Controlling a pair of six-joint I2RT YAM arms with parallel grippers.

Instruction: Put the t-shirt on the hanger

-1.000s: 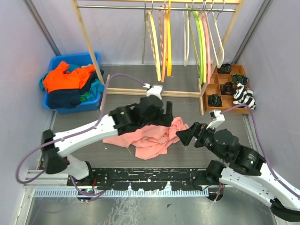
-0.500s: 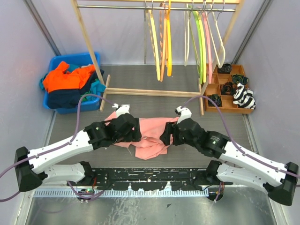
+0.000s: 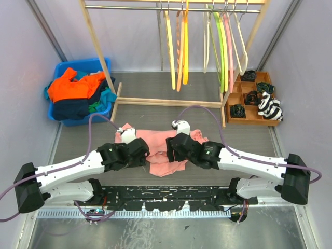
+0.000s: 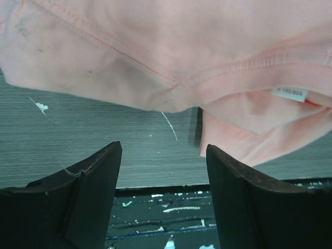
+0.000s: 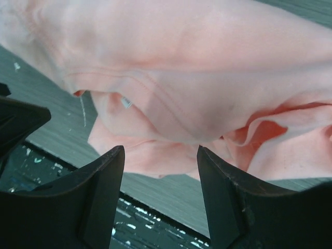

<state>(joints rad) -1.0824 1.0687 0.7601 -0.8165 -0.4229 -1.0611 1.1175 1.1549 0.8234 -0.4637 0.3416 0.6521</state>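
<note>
Top external view showed both arms stretched low over the grey table (image 3: 78,150), folded inward from their bases at the near corners so that their wrists met around the middle of the near edge. The left gripper (image 3: 137,152) sat at the left edge of the salmon-pink t-shirt (image 3: 158,148), its forearm running back to the left in a long, nearly flat line. The right gripper (image 3: 175,147) was over the shirt's middle, its forearm reaching back to the right in the same low way. The t-shirt lay crumpled flat on the table between and beneath the two wrists, close to the near edge.

Left wrist view showed the left gripper (image 4: 162,148) released, its dark fingers (image 4: 93,181) standing apart with only bare table between them. A hem and a small white label (image 4: 289,93) of the t-shirt (image 4: 155,46) lay just beyond the tips.

Right wrist view showed the right gripper (image 5: 161,150) likewise unclenched, its fingers (image 5: 98,181) spread and holding nothing, with folds of the t-shirt (image 5: 197,78) just past them.

At the far edge, the cream-white hanger (image 3: 244,52) hung at the right end of the wooden rack's rail (image 3: 135,7), beside pink and green ones. A blue bin (image 3: 78,120) of clothes stood at the far left corner.
</note>
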